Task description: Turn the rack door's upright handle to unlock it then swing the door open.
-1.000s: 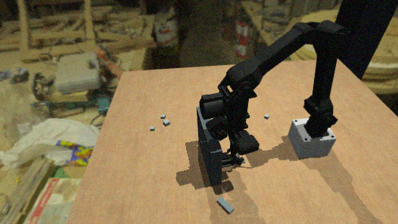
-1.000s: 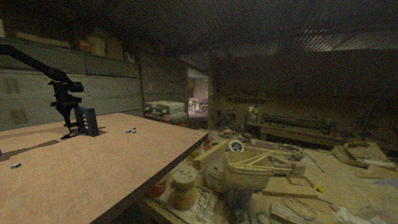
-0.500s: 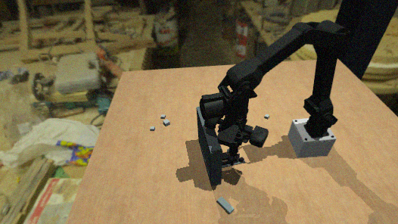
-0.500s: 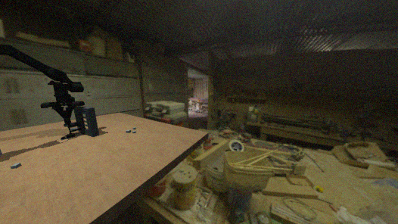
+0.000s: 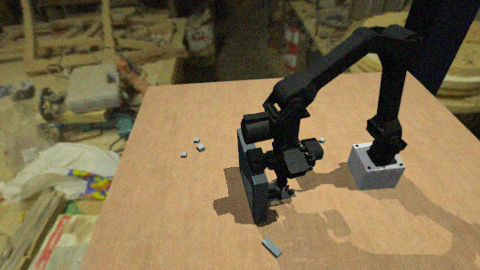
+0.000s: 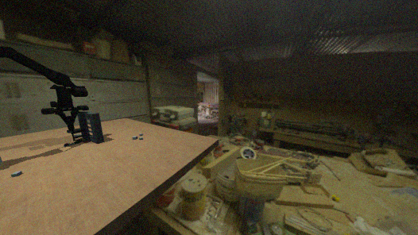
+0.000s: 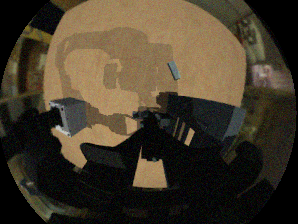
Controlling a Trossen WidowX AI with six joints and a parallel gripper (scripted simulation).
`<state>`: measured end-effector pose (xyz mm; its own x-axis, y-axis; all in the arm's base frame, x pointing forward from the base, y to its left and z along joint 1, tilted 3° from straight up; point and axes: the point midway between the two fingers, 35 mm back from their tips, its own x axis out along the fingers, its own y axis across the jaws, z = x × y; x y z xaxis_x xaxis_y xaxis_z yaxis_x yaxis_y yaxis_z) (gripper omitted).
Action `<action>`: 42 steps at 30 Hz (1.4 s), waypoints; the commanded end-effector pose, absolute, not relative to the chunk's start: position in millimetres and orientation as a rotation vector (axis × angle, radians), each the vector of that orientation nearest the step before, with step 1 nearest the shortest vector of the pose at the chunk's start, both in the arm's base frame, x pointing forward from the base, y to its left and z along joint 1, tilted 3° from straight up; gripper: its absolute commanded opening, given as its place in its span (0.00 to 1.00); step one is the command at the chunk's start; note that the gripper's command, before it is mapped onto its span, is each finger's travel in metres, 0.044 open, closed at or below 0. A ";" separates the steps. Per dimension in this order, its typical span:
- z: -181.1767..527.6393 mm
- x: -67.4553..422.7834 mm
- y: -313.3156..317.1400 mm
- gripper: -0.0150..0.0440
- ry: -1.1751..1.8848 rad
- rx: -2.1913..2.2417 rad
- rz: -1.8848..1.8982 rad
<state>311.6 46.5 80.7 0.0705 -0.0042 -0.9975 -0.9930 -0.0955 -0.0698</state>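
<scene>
The dark blue-grey rack frame [image 5: 260,201] [image 6: 95,129] [image 7: 234,125] stands upright on the table. My gripper [image 5: 283,192] [image 6: 75,136] [image 7: 150,131] points down at the arm's side of the rack, with its fingertips low near the table. It is shut on the door handle, which is mostly hidden by the dark fingers. In the wrist view the gripper is turned so that the rack lies to the right of the fingers, with narrow bars and gaps beside them. The door's outline and opening angle cannot be made out clearly.
A flat grey block [image 5: 272,247] [image 6: 16,174] [image 7: 174,70] lies off one end of the rack. Small grey cubes [image 5: 201,148] [image 6: 135,137] lie beyond the rack, and another cube [image 5: 321,140] lies behind the gripper. The arm's grey base [image 5: 376,175] [image 7: 76,117] stands opposite the rack.
</scene>
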 end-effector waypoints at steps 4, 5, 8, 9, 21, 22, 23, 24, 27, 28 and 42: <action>79.6 311.8 45.4 0.29 0.956 -1.550 1.434; 79.6 311.8 45.4 0.29 0.942 -1.568 1.451; 79.6 311.8 45.4 0.29 0.937 -1.573 1.456; 79.6 311.8 45.4 0.29 0.937 -1.573 1.456; 79.6 311.8 45.4 0.38 0.937 -1.573 1.456; 79.6 311.8 45.4 0.42 0.937 -1.573 1.456; 79.6 311.8 45.4 0.46 0.937 -1.573 1.456; 79.6 311.8 45.4 0.51 0.937 -1.573 1.456; 79.6 311.8 45.4 0.64 0.937 -1.573 1.456; 79.6 311.8 45.4 0.69 0.937 -1.573 1.456; 79.6 311.8 45.4 0.75 1.199 -1.186 1.093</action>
